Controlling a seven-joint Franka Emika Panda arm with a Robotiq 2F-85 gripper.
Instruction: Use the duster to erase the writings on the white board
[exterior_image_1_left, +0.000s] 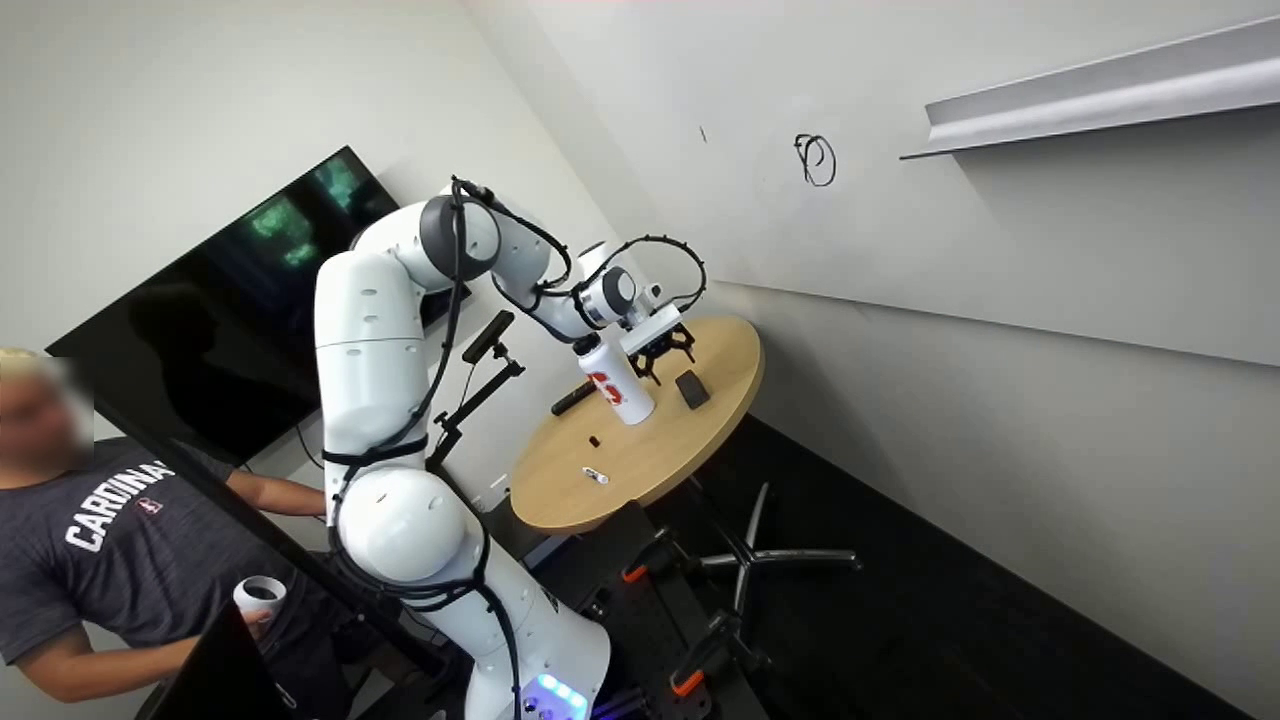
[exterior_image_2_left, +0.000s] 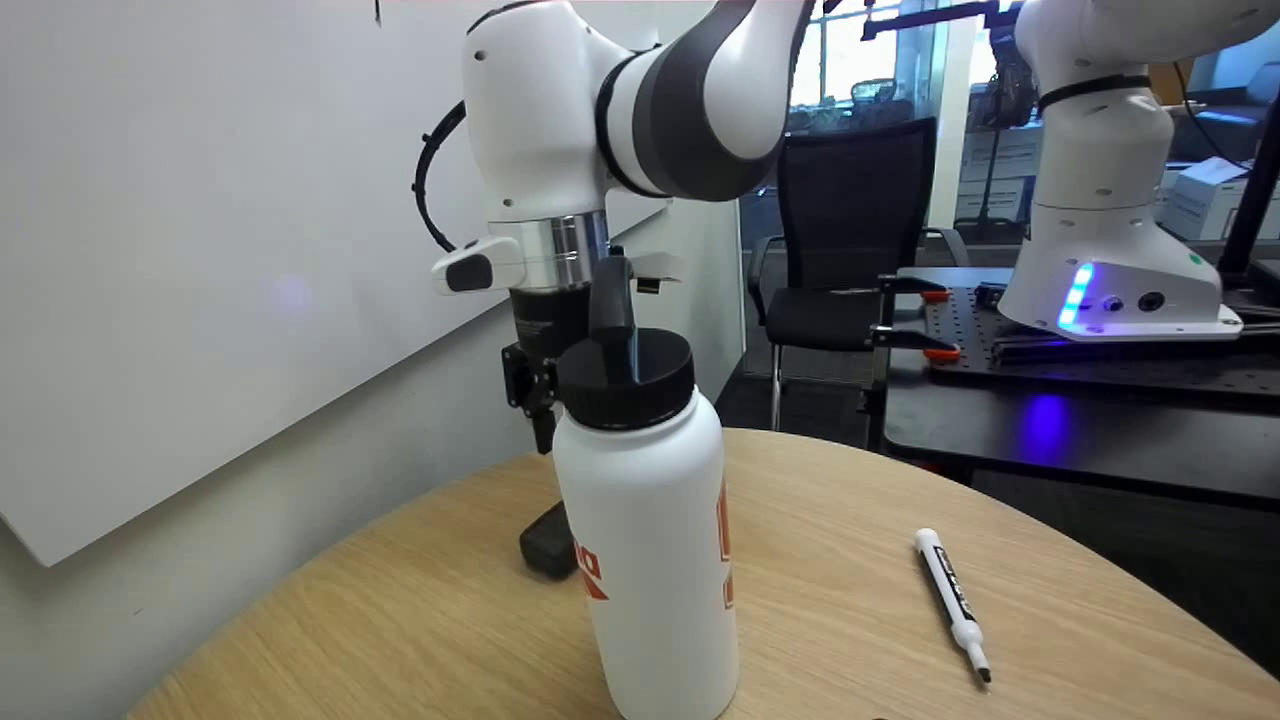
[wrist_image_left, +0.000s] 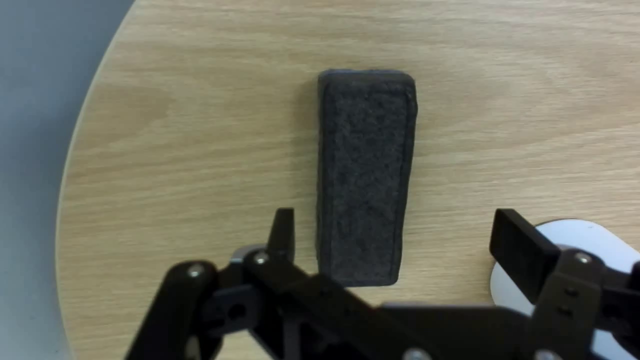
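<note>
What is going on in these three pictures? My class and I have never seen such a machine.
The white machine is a robot arm, and the black gripper does its grasping. Two pictures come from cameras outside the robot; the close-up looks down from the wrist camera. On the round wooden table lie a dark duster and a marker, and a white water bottle with a black lid stands upright. The gripper is open and holds nothing. The whiteboard bears a looped scribble for the duster to erase.

In an exterior view I count one scribble (exterior_image_1_left: 817, 160) upper right; one duster (exterior_image_1_left: 692, 390), one bottle (exterior_image_1_left: 620, 385) and one marker (exterior_image_1_left: 595, 475) near centre; two orange-tipped clamps (exterior_image_1_left: 689, 682) bottom centre; one person (exterior_image_1_left: 150, 540) lower left.
</note>
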